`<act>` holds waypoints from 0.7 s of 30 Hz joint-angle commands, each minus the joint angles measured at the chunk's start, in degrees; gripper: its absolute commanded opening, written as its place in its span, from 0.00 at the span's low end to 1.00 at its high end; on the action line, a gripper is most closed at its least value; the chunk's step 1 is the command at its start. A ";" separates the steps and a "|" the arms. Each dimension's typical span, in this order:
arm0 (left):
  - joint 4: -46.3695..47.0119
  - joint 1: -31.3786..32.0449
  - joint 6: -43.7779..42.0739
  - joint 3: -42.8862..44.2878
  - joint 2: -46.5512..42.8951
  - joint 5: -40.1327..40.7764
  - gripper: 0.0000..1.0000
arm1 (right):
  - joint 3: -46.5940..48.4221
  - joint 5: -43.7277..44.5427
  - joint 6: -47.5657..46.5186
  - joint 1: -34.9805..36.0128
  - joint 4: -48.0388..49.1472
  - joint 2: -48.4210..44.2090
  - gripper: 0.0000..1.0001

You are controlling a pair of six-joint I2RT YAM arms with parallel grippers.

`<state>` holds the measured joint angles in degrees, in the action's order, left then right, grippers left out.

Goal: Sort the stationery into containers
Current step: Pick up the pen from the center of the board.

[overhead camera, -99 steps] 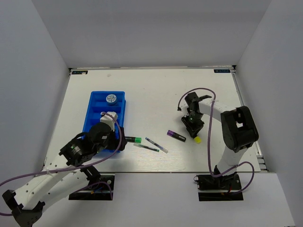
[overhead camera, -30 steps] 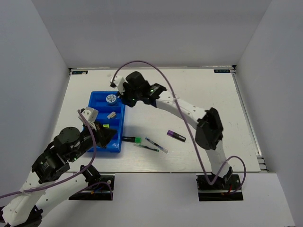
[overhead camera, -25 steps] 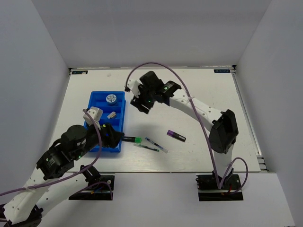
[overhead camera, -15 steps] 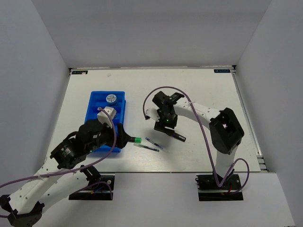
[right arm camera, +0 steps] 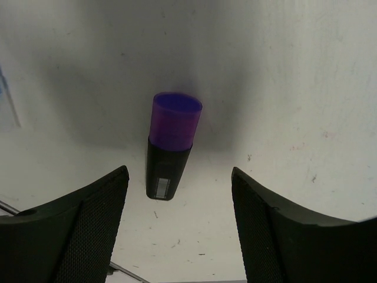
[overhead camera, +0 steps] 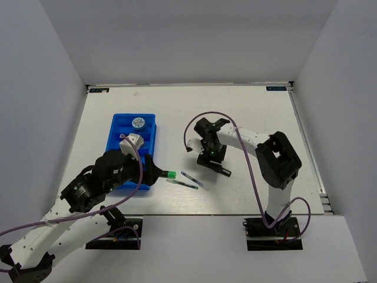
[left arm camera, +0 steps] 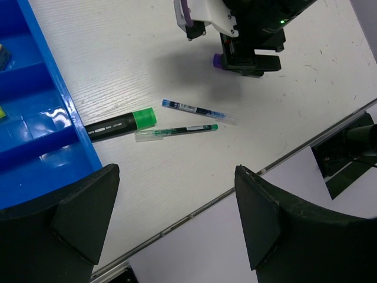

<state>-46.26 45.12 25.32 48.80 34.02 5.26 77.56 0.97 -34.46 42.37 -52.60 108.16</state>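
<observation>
While both arms reached over the white table [overhead camera: 265,118], we found each pair of jaws standing wide apart and holding nothing. The right gripper [right arm camera: 178,171] pointed down over the purple-capped marker [right arm camera: 171,147], which lay flat on the table right of centre. In the right wrist view the marker sat between the two fingers [right arm camera: 88,218] with a clear gap on either side, its purple cap nearer the camera and its black body farther away.

The left gripper [left arm camera: 177,171] hung high by the blue tray's right side, with bare tabletop between its fingers. Beyond it lay the green-capped marker [left arm camera: 121,124], its black end right at the wall of the blue tray [left arm camera: 53,100]; we could not tell whether the two touched. Just beside the green cap lay two thin pens, a green-tinted pen [left arm camera: 177,131] and, a little farther, a blue-tinted pen [left arm camera: 197,109], close together but apart. All three rested on the table, outside the tray.

From above, we saw the tray left of centre, with the blue-and-white roll [overhead camera: 138,122] in its far compartment.
</observation>
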 commanded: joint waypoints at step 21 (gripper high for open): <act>-2.61 0.05 -0.54 0.95 -2.64 1.51 0.89 | -8.21 -5.36 10.11 -0.45 6.37 6.28 0.02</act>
<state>-48.12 45.12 25.30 48.80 31.64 5.80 73.69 1.78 -26.30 41.67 -47.20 110.41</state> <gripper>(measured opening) 0.889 0.353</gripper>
